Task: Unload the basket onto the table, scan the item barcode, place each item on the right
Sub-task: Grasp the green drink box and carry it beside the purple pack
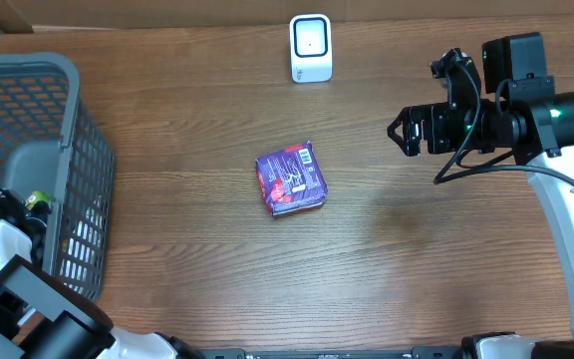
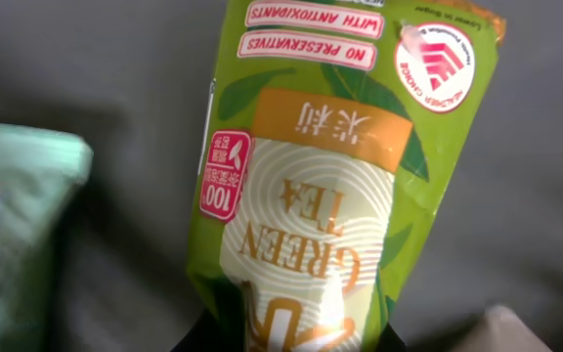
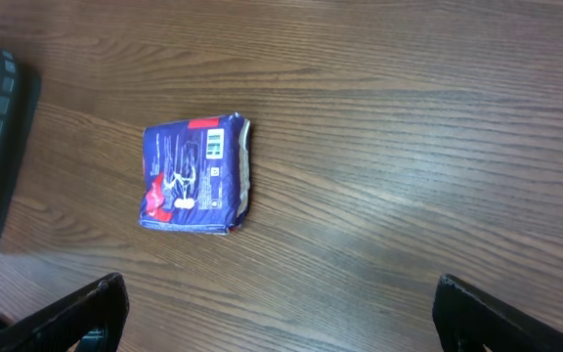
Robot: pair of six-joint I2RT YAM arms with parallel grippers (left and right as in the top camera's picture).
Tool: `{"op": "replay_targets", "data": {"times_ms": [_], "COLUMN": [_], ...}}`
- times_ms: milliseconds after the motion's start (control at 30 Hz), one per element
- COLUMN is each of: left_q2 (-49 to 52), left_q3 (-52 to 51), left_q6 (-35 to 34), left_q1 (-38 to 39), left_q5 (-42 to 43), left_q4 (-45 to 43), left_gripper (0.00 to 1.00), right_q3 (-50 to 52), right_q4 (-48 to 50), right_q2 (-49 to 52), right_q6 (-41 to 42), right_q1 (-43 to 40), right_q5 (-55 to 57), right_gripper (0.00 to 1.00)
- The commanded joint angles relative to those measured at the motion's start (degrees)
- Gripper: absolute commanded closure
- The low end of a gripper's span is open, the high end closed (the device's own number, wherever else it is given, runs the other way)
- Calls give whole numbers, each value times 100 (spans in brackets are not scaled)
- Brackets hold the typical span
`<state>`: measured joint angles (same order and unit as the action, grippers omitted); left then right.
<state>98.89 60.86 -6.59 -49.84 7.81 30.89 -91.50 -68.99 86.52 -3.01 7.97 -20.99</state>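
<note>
Green pouch (image 2: 311, 196) is sitting in the basket (image 1: 28, 65) with your left gripper (image 2: 296, 344) apparently pinching its end while your right gripper (image 3: 280, 288) is hanging wide open, empty; you're not yet scanning anything.

The wooden tabletop (image 1: 417, 259) is carrying a purple packet (image 1: 290, 179) at its middle, a white scanner (image 1: 311, 48) near its far edge and a grey basket (image 1: 83, 170) at the left.

The green pouch (image 2: 311, 225) reads "GREEN TEA", "NO PRESERVATIVES", "WITH ANTIOXIDANTS".
</note>
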Motion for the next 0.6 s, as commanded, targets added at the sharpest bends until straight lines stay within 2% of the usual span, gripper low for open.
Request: {"op": "replay_targets", "data": {"times_ms": [0, 233, 333, 467, 500, 567], "left_q2": [105, 105, 105, 63, 17, -55], "left_q3": [997, 3023, 4275, 5497, 6011, 6507], "left_q6": [-289, -284, -280, -195, 26, 238], "left_q1": [42, 42, 44, 52, 87, 190], "left_q5": [839, 1244, 1412, 2138, 2645, 3099], "left_q4": [654, 2481, 3440, 4120, 4350, 4586], "left_gripper": [93, 96, 96, 96, 96, 96], "right_q3": [-146, -146, -146, -146, -146, -146], "right_q4": [61, 96, 98, 98, 98, 98], "right_q2": [-35, -35, -35, -35, -35, -35], "right_q6": [-4, -4, -4, -4, -4, -4], "right_q1": [33, 33, 33, 33, 33, 33], "right_q5": [-11, -11, -11, -11, -11, -11], "right_gripper": [0, 0, 0, 0, 0, 0]}}
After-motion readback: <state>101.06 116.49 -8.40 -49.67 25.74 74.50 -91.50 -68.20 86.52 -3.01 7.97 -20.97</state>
